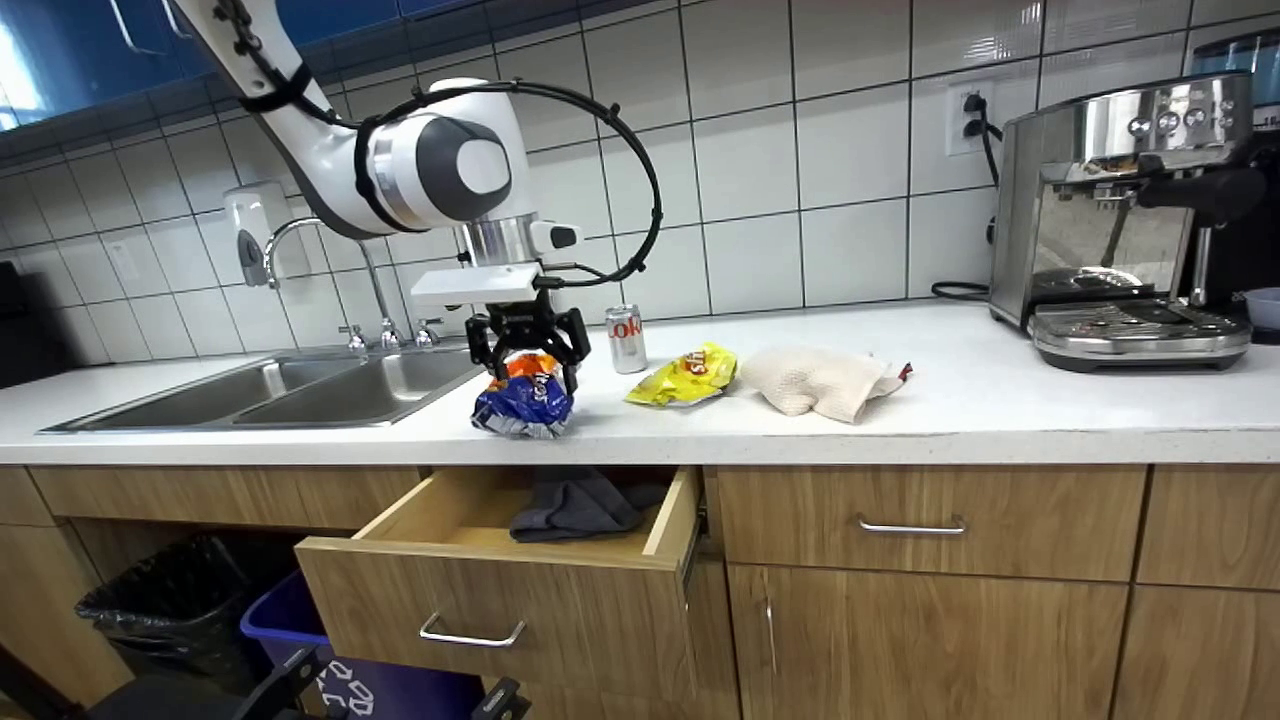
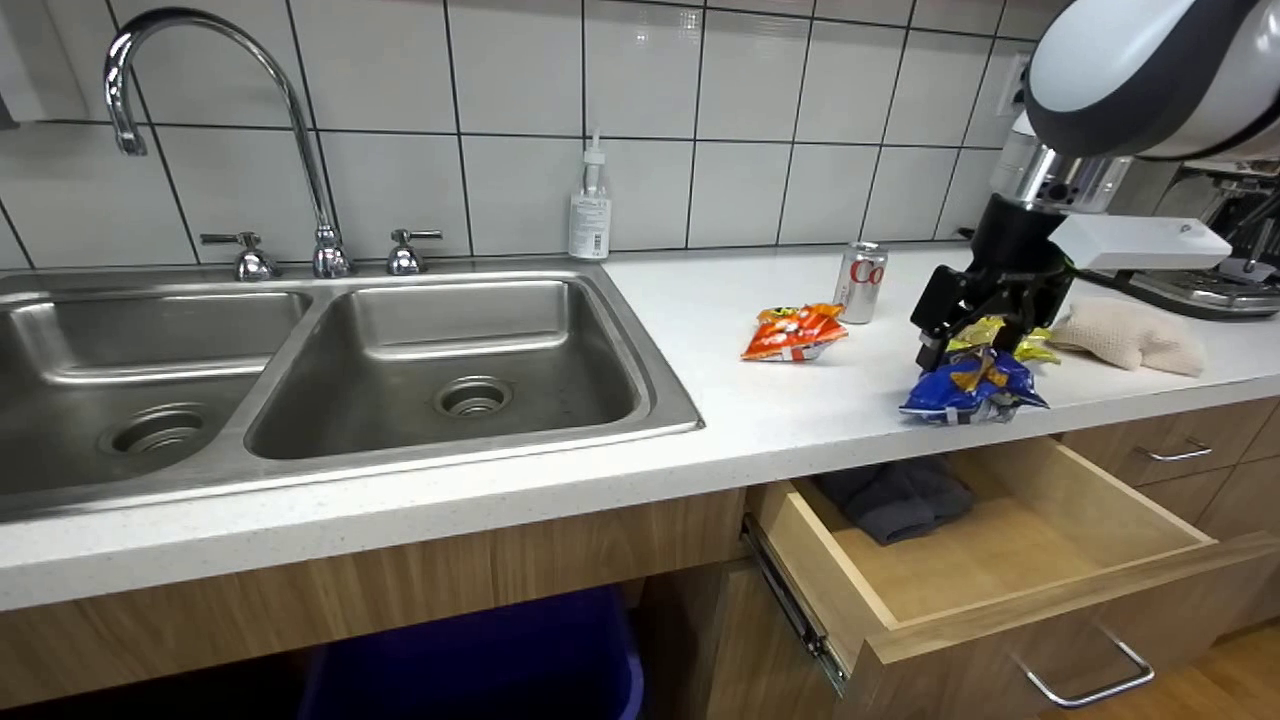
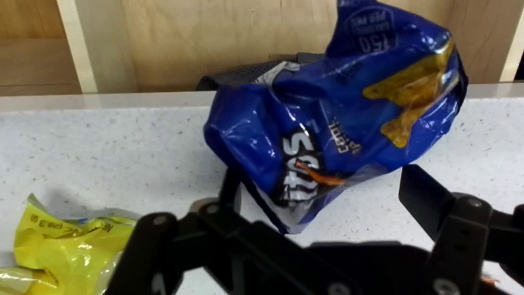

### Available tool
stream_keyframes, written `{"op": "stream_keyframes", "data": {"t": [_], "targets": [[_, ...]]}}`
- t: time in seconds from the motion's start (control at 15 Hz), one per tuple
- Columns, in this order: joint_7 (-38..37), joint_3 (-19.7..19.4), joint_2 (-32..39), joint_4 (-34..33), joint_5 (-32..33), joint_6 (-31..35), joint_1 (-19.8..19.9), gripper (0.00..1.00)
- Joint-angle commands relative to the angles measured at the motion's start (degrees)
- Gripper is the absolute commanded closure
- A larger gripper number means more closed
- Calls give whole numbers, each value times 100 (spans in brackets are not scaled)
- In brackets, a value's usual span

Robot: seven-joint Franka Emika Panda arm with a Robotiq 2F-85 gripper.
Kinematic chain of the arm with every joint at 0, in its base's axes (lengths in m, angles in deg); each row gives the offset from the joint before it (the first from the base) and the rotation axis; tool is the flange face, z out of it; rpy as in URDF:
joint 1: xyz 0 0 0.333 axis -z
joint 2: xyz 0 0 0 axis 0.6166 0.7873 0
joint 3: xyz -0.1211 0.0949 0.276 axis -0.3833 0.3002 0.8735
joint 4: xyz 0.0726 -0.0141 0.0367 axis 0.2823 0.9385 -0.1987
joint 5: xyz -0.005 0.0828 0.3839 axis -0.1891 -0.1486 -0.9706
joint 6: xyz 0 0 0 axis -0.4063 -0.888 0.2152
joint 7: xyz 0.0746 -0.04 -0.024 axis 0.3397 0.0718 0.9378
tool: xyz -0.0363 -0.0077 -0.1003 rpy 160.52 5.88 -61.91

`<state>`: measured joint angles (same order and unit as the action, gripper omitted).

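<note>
Clearly, the blue bag (image 3: 327,106) is at the surface's (image 1: 1000,400) front edge, overlapping it in the wrist view, with the pulled-out drawer (image 2: 1010,550) just below. White surface separates it from the yellow bag (image 3: 73,254). The claw (image 3: 321,176) stands spread apart, one side next to the bag, which looks glossy, crumpled and chip-printed.

Three snack bags (image 2: 985,388), one soda can (image 1: 627,342), two sink basins (image 2: 500,345), two faucet handles (image 2: 405,257), two bins (image 1: 420,688)

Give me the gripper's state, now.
Gripper: open, right at the blue bag, not clamped on it.
</note>
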<state>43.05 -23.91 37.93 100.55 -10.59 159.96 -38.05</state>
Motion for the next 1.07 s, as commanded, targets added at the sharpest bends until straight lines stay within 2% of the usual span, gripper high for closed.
{"op": "stream_keyframes", "data": {"t": [0.0, 0.6, 1.0], "targets": [[106, 46, -486, 454, 75, -86, 26, 0], [508, 194, -1234, 1454, -51, -200, -146, 0], [460, 160, -1492, 1457, -96, -362, -285, 0]]}}
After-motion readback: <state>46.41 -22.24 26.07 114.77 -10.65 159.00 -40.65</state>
